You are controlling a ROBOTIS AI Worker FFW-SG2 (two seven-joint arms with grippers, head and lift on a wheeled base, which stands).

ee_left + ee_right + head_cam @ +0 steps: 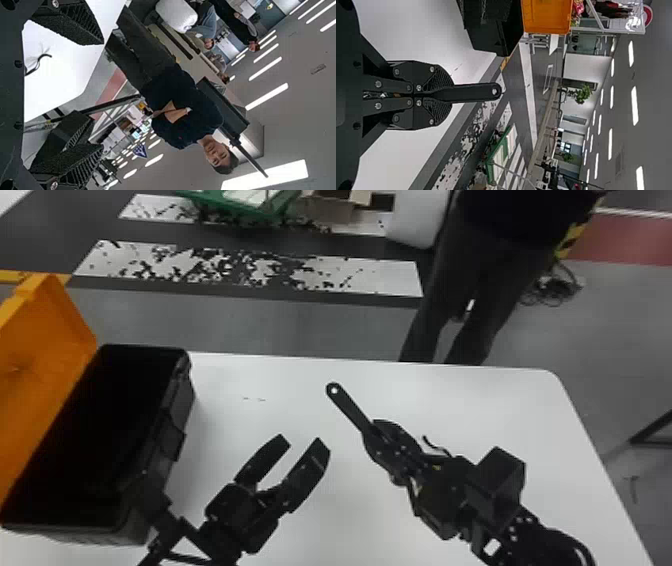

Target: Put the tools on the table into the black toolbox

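While the right gripper [371, 429] clasps a slim black tool [347, 406] with a rounded, holed end over the white table [525, 405], the left gripper [301, 440] holds its fingers apart, between that tool and the open black toolbox [167, 440] with its orange lid [45, 340].

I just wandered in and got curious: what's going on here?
A two-armed robot is handling the item. Its right tool is closed on a black handle with a hole at its end, not yet in the box. Its left tool is open, between that handle and the black toolbox. The toolbox's orange lid is up; its inside is too dark to tell what it holds.
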